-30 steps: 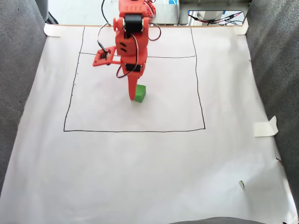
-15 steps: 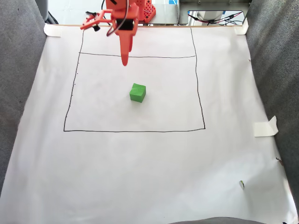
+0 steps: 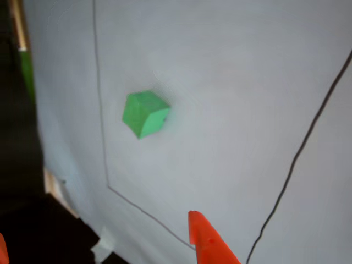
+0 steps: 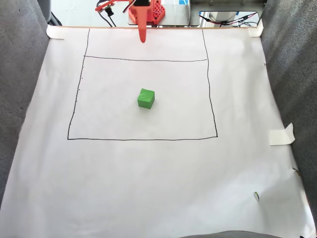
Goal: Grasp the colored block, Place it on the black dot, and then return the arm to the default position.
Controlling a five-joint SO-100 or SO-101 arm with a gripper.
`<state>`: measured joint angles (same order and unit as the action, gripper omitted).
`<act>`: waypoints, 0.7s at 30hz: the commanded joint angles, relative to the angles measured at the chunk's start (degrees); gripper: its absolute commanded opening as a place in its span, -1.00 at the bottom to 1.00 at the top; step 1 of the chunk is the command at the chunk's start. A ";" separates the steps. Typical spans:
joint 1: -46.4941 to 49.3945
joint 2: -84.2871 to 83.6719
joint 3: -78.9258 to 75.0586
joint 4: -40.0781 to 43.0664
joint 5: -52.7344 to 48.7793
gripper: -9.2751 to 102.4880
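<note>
1. One small dark speck (image 4: 256,196) lies nearest the fixed camera, low on the right of the white paper sheet (image 4: 158,188); what it is cannot be told.
2. Farther up on the right edge, a folded piece of pale masking tape (image 4: 282,135) sits on the paper beside the grey fabric surround (image 4: 297,74).
3. Beyond that, a thin black drawn rectangle (image 4: 143,139) frames the middle of the sheet, with a second line crossing it near its far side.
4. Within the rectangle, roughly at its centre, the bright green foam cube (image 4: 146,98) rests alone on the paper, touching nothing; the other view shows it (image 3: 145,113) inside a corner of the drawn lines.
5. Farthest back, the orange plastic gripper (image 4: 143,32) hangs point-down over the sheet's top edge, well apart from the cube.
6. Its spread cannot be told in either view; one orange finger (image 3: 208,242) juts in at the bottom of the other view.
</note>
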<state>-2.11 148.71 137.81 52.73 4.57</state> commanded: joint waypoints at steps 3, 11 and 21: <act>1.93 12.13 3.78 1.58 2.64 -0.08; 3.16 31.64 12.39 6.42 1.67 -0.02; 2.46 38.58 20.13 8.53 -1.14 -0.01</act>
<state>0.88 187.38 157.94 61.00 4.04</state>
